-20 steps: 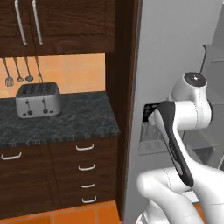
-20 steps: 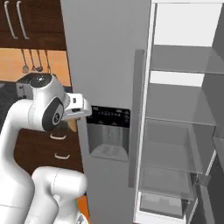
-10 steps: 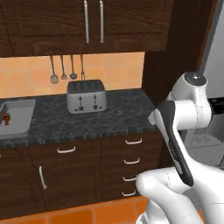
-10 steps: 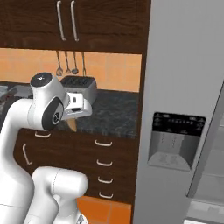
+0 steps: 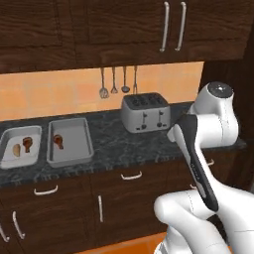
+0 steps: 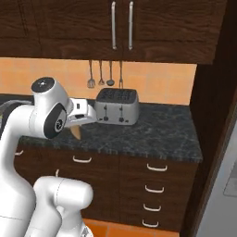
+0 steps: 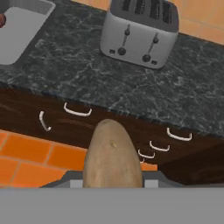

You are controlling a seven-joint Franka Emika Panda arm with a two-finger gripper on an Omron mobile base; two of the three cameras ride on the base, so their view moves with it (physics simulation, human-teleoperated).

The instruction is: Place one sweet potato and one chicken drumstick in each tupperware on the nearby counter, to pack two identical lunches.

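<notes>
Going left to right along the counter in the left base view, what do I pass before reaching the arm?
Squarish tupperware holding a sweet potato and a chicken drumstick → longer tupperware with one chicken drumstick → toaster → the robot arm.

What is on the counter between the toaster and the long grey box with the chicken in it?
Nothing. In the left base view the counter is bare dark stone between the toaster and the longer tupperware.
</notes>
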